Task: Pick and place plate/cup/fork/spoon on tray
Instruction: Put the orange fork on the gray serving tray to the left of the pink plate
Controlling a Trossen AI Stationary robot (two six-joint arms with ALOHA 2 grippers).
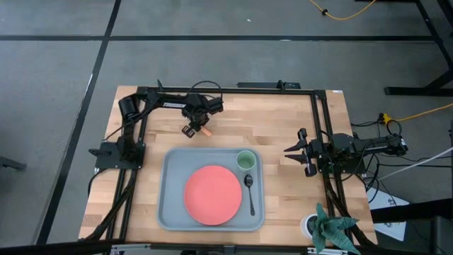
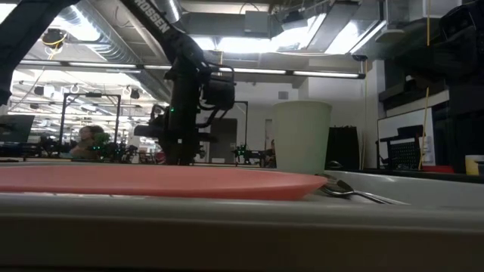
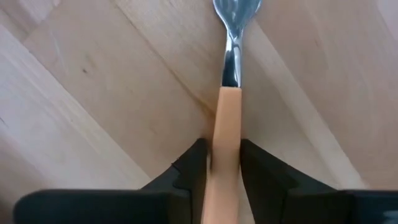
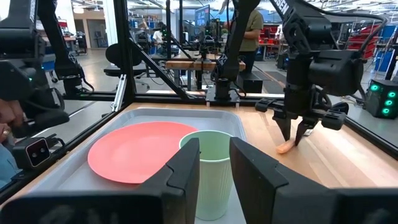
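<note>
The fork (image 3: 227, 93), with silver tines and an orange handle, is at the table's far side, beyond the tray (image 1: 170, 205). My left gripper (image 1: 192, 129) stands over it, shut on its handle; both also show in the right wrist view (image 4: 297, 138). The coral plate (image 1: 212, 194) lies flat in the tray. The pale-green cup (image 1: 245, 161) stands upright in the tray's far right corner. The dark spoon (image 1: 250, 191) lies on the tray floor right of the plate. My right gripper (image 1: 291, 152) is open and empty, right of the tray. My left gripper pinches the fork's orange handle (image 3: 227, 134) between its two fingers, which point down from above and lie across it. The tines (image 3: 235, 12) stick out ahead of the fingers. The handle's free end (image 4: 284, 147) shows low by the wood; whether it rests there I cannot tell.
A white pot with a green plant (image 1: 322, 227) stands at the table's near right corner. Black frame rails (image 1: 322, 127) run along the table's far, left and right sides. Bare wood lies between the fork and the tray's far rim.
</note>
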